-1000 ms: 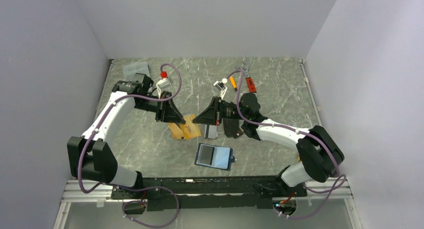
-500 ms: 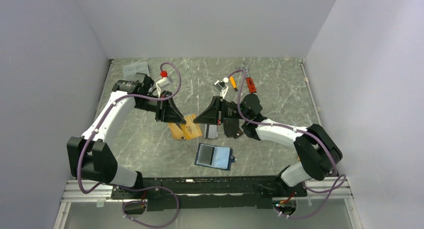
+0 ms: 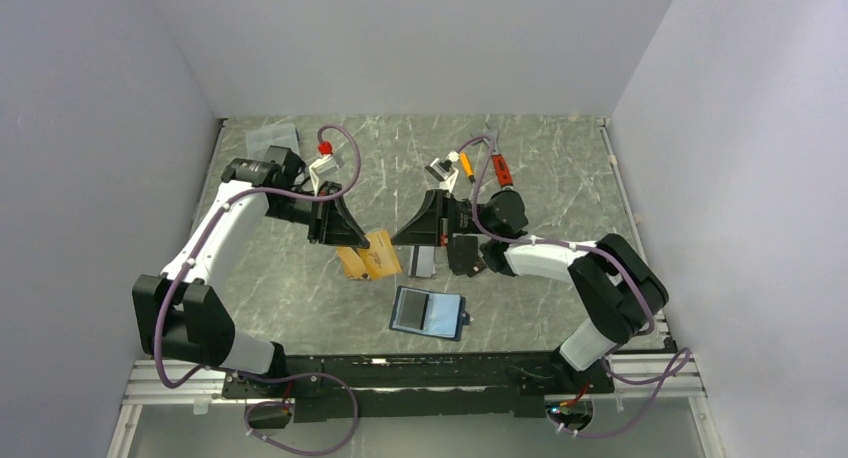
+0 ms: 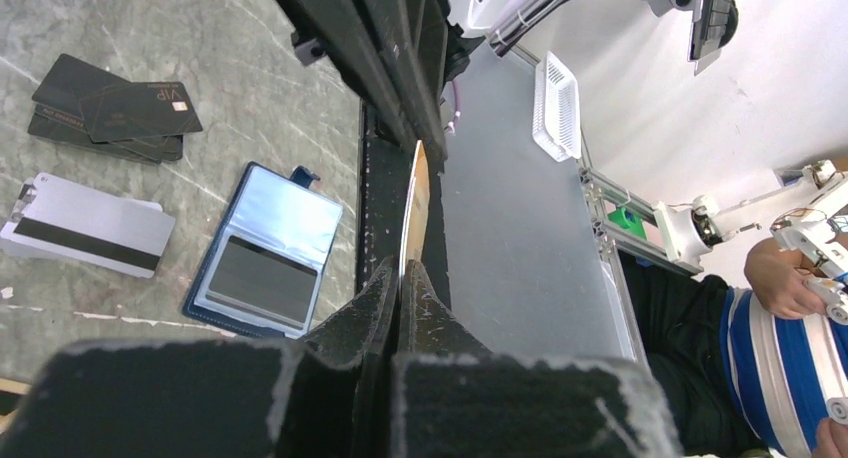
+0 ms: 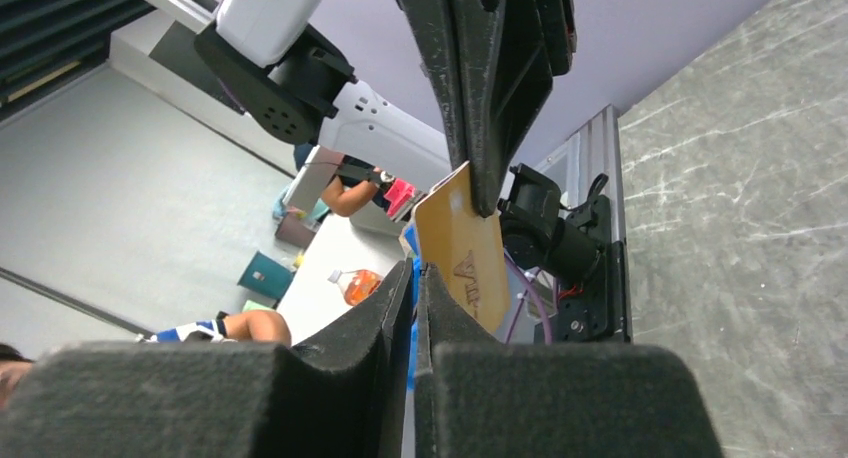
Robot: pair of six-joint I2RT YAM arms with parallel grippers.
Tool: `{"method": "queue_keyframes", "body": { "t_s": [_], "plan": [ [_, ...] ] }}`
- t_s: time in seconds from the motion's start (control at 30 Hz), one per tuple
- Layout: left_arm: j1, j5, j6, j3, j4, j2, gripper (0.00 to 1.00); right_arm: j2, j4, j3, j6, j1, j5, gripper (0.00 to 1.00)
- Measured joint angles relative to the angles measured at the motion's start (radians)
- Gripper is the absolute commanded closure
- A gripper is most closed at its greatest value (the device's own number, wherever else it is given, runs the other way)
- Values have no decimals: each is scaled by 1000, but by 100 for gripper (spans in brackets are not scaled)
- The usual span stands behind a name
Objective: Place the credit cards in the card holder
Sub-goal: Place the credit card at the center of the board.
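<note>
An orange credit card (image 3: 381,252) hangs above the table between both grippers. My left gripper (image 3: 347,240) is shut on it; the card (image 4: 414,204) stands edge-on out of the left fingertips (image 4: 385,283). My right gripper (image 3: 401,239) meets the same card (image 5: 462,240) from the other side. Its jaws stand nearly together with a thin slit, the card's corner at their tips. Another orange card (image 3: 351,262) lies below. A white-grey striped card (image 4: 88,236) and black cards (image 4: 112,116) lie on the table. The navy card holder (image 3: 430,313) lies open nearer the bases, also in the left wrist view (image 4: 264,254).
A clear plastic box (image 3: 272,137) sits at the table's (image 3: 560,168) far left corner. An orange-handled tool and red-handled pliers lie on the table's far part, right of the middle. The metal base rail (image 3: 400,370) runs along the near edge.
My right arm's forearm has swung a little while its gripper stayed at the card. The right jaws have parted by a hair. The left arm has not moved.
</note>
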Motion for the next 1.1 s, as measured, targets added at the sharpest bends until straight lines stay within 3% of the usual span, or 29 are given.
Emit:
{"method": "queue_keyframes", "body": {
  "t_s": [0.07, 0.2, 0.23, 0.3, 0.37, 0.57, 0.9, 1.0, 1.1],
  "plan": [
    [7, -7, 3, 0, -9, 0, 99, -1, 22, 0, 10, -8, -10, 100],
    [17, -41, 19, 0, -9, 0, 100, -20, -5, 1, -11, -13, -19, 100],
    [18, -44, 20, 0, -9, 0, 100, -34, -40, 2, -34, -12, -19, 96],
    [18, -50, 27, 0, -10, 0, 100, -69, -149, 15, -99, -5, -18, 74],
    [18, -51, 35, 0, -13, 0, 100, -103, -296, 46, -193, 3, -13, 62],
    [18, -51, 54, 0, -21, 0, 100, -208, -637, 98, -448, 9, 48, 54],
    [18, -50, 72, 0, -40, 0, 100, -212, -842, 142, -613, 15, 106, 56],
    [18, -50, 76, 1, -42, 0, 100, -190, -854, 156, -628, 33, 107, 65],
    [18, -50, 80, 4, -47, 0, 100, -166, -846, 160, -624, 50, 105, 83]
  ]
}}
